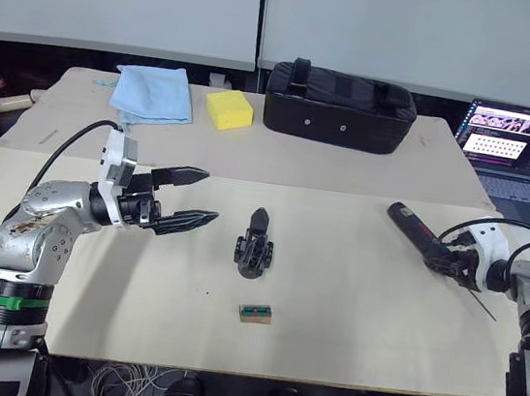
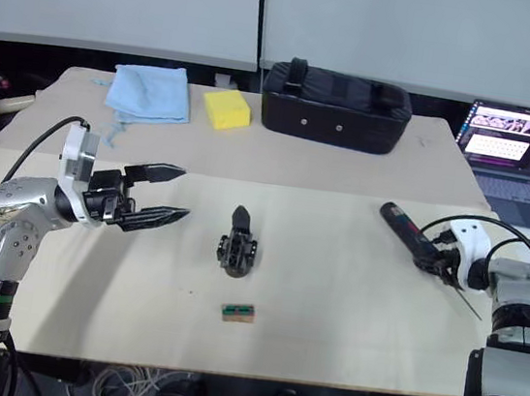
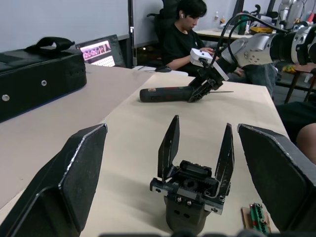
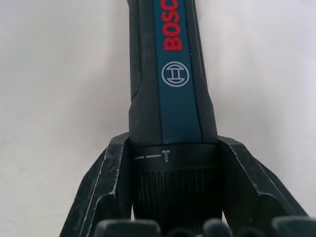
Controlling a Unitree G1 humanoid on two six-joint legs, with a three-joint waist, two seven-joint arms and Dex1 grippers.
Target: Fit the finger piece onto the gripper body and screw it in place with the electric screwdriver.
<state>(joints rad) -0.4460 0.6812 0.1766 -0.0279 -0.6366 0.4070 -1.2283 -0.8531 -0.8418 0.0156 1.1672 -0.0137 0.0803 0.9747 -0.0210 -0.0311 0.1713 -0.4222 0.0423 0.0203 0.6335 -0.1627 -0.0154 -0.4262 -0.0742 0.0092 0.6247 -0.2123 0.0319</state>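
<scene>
We see even, bright overhead light on the pale beige wooden table point(image 1: 348, 307), with only soft, short shadows. The glowing laptop screen point(image 1: 514, 131) looks slightly washed out. In the left wrist view, the nearest black fingers point(image 3: 74, 182) blur.

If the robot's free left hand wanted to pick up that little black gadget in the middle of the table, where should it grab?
Probably the gripper body by its chunky lower block, coming from the left gripper side with its open fingers straddling the block's two flanks. The two thin prongs standing up from it look too slender and tapered for a firm hold, while the base sits flat and steady on the table.
</scene>
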